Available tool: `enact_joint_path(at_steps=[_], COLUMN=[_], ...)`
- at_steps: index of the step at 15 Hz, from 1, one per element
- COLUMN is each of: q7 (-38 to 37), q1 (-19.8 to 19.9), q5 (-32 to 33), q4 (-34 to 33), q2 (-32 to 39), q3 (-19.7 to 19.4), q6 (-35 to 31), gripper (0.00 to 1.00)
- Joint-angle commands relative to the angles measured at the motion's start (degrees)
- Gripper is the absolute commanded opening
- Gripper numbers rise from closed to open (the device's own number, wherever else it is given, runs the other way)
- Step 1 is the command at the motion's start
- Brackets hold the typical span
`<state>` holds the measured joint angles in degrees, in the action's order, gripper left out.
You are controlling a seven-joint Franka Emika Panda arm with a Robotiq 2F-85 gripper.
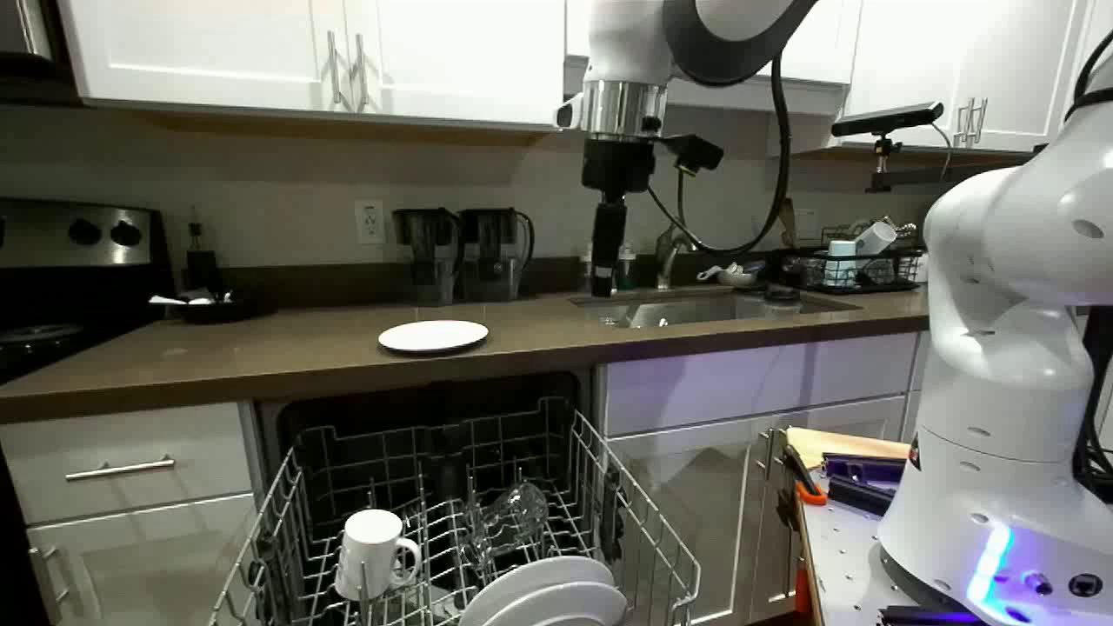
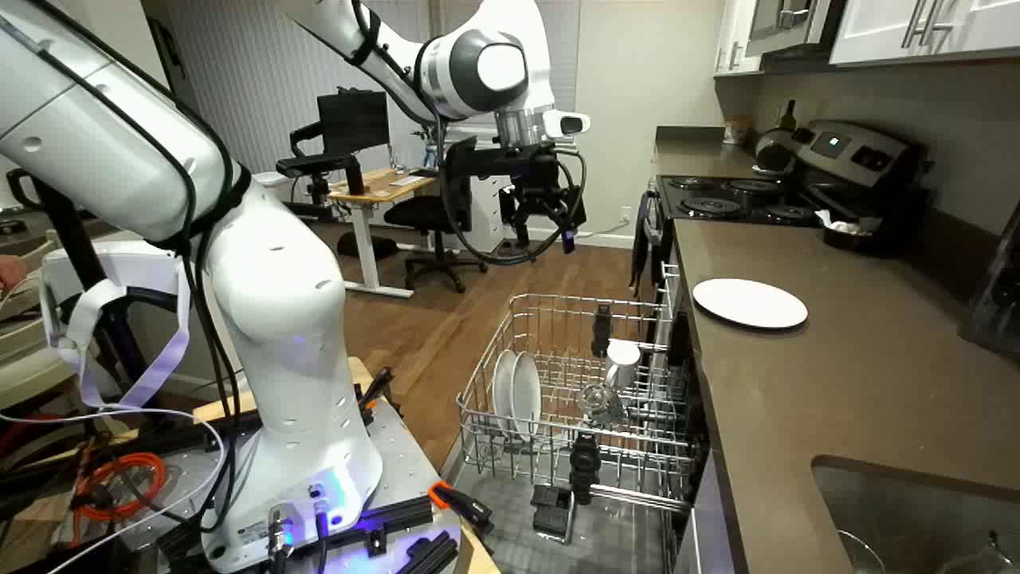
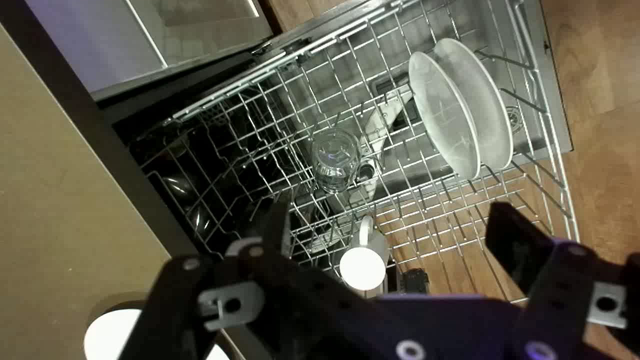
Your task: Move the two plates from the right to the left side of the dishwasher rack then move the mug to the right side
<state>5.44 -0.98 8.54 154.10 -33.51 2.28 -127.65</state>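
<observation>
Two white plates stand on edge, side by side, in the dishwasher rack. They are at the near right of the rack in an exterior view. The white mug sits upside down at the rack's left there, its handle toward the rack's middle. My gripper is open and empty, high above the rack. In the wrist view the mug shows between the spread fingers, well below them.
A clear glass lies in the rack between mug and plates. A lone white plate rests on the counter above the dishwasher. Two pitchers stand at the wall, beside the sink.
</observation>
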Motion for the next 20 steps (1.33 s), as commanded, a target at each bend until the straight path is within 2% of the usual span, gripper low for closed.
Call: enact_joint_path(at_steps=[1, 10, 13, 17, 20], q7=[-0.15, -0.15, 0.65, 2.8, 4.67], q1=[-0.31, -0.31, -1.15, -3.3, -4.14], q5=[0.17, 0.17, 0.74, 1.92, 3.85], q4=[-0.1, -0.1, -0.41, -1.53, -2.46], q2=[0.0, 0.0, 1.96, 7.82, 14.67], q3=[-0.28, -0.28, 0.48, 1.53, 2.06], q6=[0.19, 0.19, -0.82, -4.82, -11.96], gripper=[1.0, 1.0, 1.0, 1.0, 1.0])
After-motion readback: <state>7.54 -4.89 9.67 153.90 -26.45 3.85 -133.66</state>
